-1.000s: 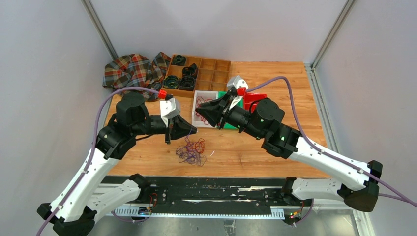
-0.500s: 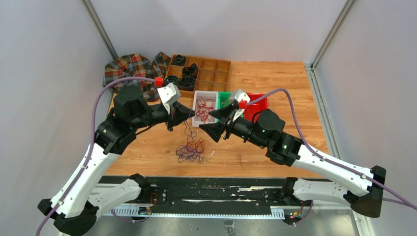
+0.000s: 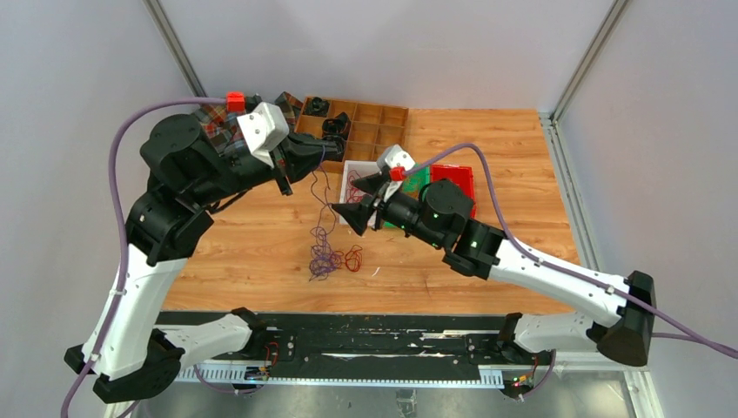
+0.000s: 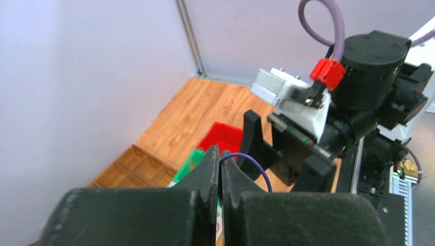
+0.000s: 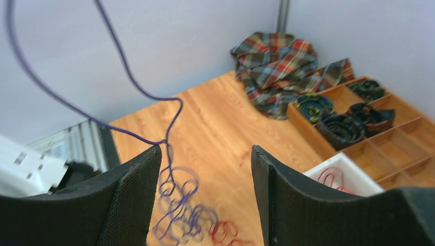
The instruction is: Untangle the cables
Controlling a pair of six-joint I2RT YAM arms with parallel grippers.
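Purple cable — tight within left pincer

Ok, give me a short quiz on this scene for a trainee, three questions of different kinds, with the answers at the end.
1. True or false: the right gripper is shut.
2. What colour is the cable pinched in the left gripper? A red, B purple, C orange.
3. Where does the rest of the tangle lie?

Key:
1. False. It stands open with nothing between its fingers.
2. B.
3. On the wooden table, between the two arms and below the raised left gripper.
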